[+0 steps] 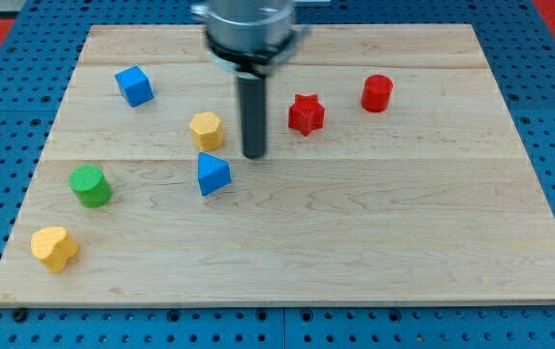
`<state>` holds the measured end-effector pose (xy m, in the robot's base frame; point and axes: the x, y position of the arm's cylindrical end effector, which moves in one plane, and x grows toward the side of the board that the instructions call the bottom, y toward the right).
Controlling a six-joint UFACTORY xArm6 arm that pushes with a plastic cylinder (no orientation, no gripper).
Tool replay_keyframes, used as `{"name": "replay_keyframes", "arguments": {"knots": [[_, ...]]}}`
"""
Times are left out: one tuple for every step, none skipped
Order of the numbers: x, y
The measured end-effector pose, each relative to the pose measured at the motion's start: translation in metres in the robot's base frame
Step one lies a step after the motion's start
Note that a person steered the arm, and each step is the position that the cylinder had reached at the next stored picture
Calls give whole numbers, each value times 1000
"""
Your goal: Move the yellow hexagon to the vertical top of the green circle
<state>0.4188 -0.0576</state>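
The yellow hexagon (206,130) sits left of the board's centre. The green circle (90,185) lies lower and further left, near the board's left edge. My tip (254,154) rests on the board just to the right of the yellow hexagon and slightly below it, with a small gap between them. The blue triangle (212,174) lies just below the hexagon, down and left of my tip.
A blue cube (134,85) is at the upper left. A red star (306,113) and a red cylinder (377,93) are at the upper right. A yellow heart (54,248) lies near the bottom left corner. The wooden board (404,233) sits on blue pegboard.
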Motion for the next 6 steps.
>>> {"name": "replay_keyframes", "arguments": {"knots": [[-14, -46], [-33, -113], [-24, -151], [13, -195], [65, -196], [74, -75]]}}
